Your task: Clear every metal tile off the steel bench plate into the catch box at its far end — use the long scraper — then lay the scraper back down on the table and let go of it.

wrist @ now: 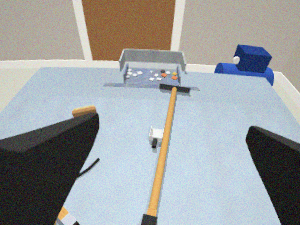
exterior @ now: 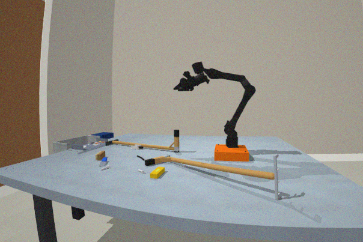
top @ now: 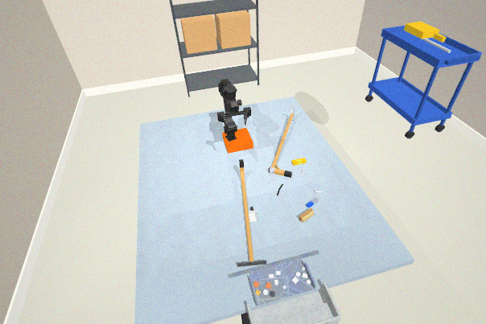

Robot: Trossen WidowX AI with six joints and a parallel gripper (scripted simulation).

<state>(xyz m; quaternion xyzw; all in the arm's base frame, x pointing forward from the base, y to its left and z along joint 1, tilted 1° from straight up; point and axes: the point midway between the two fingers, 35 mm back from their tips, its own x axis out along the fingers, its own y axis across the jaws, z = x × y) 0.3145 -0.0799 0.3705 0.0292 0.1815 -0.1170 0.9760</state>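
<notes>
My gripper (top: 233, 119) (exterior: 175, 89) (wrist: 174, 127) is open and empty, high above the table near its base. A long wooden-handled scraper (top: 246, 208) (exterior: 144, 144) (wrist: 164, 154) lies ahead of it, its black-tipped grip standing upright at the near end and its dark blade (top: 251, 263) (wrist: 174, 88) by the near edge of the steel plate (top: 287, 296). Several white, orange, yellow and dark tiles (top: 268, 285) (wrist: 164, 75) are on the plate. The grey catch box (top: 298, 310) (exterior: 60, 147) (wrist: 152, 56) is at its far end; its inside is partly hidden.
A second long wooden tool (top: 283, 140) (exterior: 222, 167) with a thin grey head lies beside the orange base (top: 238, 141) (exterior: 231, 153). A white item (top: 253, 215) (wrist: 156, 133) touches or nearly touches the scraper handle. A yellow block (top: 298, 162) (exterior: 157, 172) and a wooden block (top: 306, 215) (exterior: 100, 155) lie aside.
</notes>
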